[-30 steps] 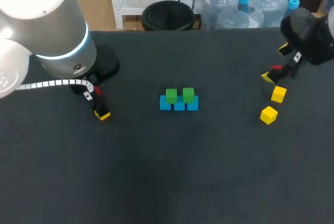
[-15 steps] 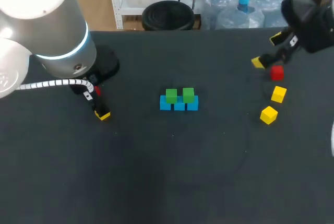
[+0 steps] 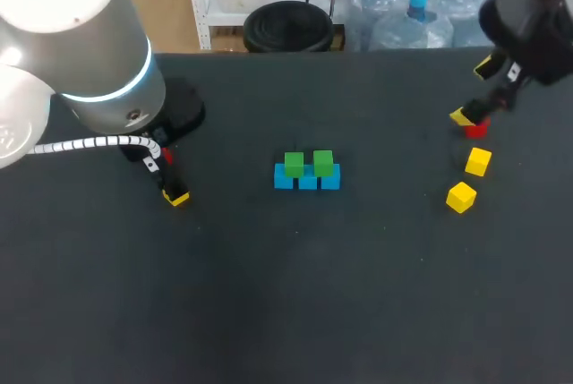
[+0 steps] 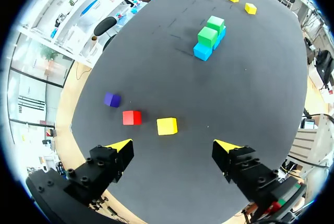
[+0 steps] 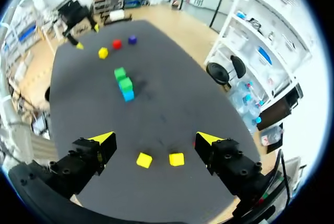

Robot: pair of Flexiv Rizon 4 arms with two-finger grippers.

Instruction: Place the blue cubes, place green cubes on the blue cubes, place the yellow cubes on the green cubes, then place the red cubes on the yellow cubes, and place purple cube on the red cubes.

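Observation:
A row of blue cubes [image 3: 307, 180] lies mid-table with two green cubes [image 3: 294, 165] on top. Right of it lie two yellow cubes [image 3: 478, 161] and, farther back, a red cube [image 3: 476, 130]. My right gripper [image 3: 474, 91] hangs open above the red cube, one fingertip [image 3: 462, 116] overlapping it. In the right wrist view both yellow cubes [image 5: 144, 160] lie ahead between its open fingers. My left gripper [image 4: 172, 148] stands open above a yellow cube [image 4: 167, 126], a red cube [image 4: 131, 117] and a purple cube [image 4: 111, 99]; the left arm [image 3: 89, 62] hides these in the head view.
The dark table [image 3: 295, 303] stretches wide in front of the stack. The table's back edge runs just behind my right gripper.
My right gripper rose and swung toward the back, uncovering the red cube, then shifted right so its fingertip overlaps the cube again. The left arm and all cubes stayed put.

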